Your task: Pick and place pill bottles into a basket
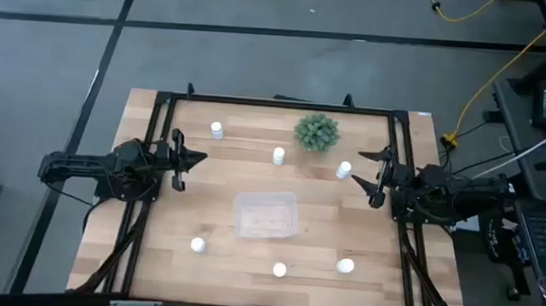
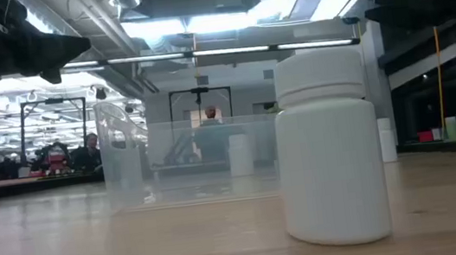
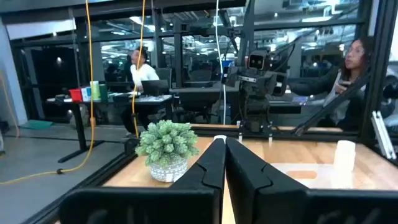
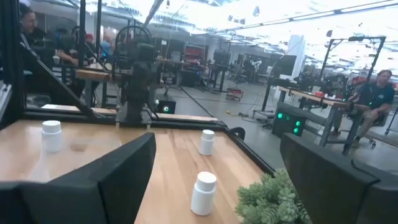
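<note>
Your right gripper (image 1: 371, 176) is waiting with its fingers spread wide and nothing between them, at the right edge of the table (image 1: 152, 260). The nearest bottle (image 1: 344, 169) is standing just beyond its fingertips, toward the middle of the table. Past that bottle the green spiky plant (image 1: 316, 131) is sitting beside the gripper's line toward the other bottles, so watch it as an obstacle. Two more bottles, one (image 1: 279, 154) near the plant and one (image 1: 217, 129) farther along the back edge, are standing well apart from this gripper.

Your left gripper (image 1: 187, 158) is resting clenched shut on nothing at the opposite side, its fingers (image 3: 217, 163) pressed together.

The basket (image 1: 267, 215) is lying between the two grippers, nearer the front, and it is looking empty, though its clear walls are making that hard to judge. Three bottles are standing along the front edge beyond it: one (image 1: 198, 245) on the left gripper's side, one (image 1: 279, 268) in the middle, one (image 1: 345, 266) on the right gripper's side.

People are sitting at desks in the room behind.
</note>
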Motion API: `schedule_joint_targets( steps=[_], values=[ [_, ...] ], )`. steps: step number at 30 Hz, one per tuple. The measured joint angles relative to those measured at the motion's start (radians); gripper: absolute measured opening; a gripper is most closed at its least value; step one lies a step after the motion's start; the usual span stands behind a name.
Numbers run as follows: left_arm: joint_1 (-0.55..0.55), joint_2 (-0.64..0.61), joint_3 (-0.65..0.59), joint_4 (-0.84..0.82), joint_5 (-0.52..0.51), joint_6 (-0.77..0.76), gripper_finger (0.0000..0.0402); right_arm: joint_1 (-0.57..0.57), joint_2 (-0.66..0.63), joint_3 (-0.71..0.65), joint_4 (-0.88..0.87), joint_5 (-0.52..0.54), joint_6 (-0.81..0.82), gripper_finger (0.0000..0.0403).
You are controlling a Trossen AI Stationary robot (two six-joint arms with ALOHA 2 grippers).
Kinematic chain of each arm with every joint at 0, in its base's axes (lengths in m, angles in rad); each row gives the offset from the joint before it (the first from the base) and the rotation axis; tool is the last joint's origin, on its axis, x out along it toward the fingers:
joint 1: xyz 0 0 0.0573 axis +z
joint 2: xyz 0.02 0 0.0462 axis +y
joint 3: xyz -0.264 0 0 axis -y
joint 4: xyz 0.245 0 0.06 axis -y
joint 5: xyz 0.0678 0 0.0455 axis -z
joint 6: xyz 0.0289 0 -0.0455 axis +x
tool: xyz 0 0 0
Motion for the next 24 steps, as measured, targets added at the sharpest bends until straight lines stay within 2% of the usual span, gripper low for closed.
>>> schedule_joint_targets(
  steps=[7,15,21,24],
  values=[
    [0.000,0.000,0.000,0.008,0.000,-0.005,0.0010,-0.001,0.000,0.000,0.014,0.000,0.026,0.0346],
    [0.000,0.000,0.000,0.007,-0.003,-0.005,0.0006,-0.001,0.000,0.000,0.043,0.003,-0.061,0.0346],
    [0.000,0.000,0.000,0.008,-0.007,-0.005,0.0010,-0.001,0.000,0.000,0.041,0.001,-0.049,0.0346],
    [0.000,0.000,0.000,0.001,0.006,-0.006,0.0010,-0.001,0.000,0.000,0.043,0.000,0.006,0.0346]
  ],
)
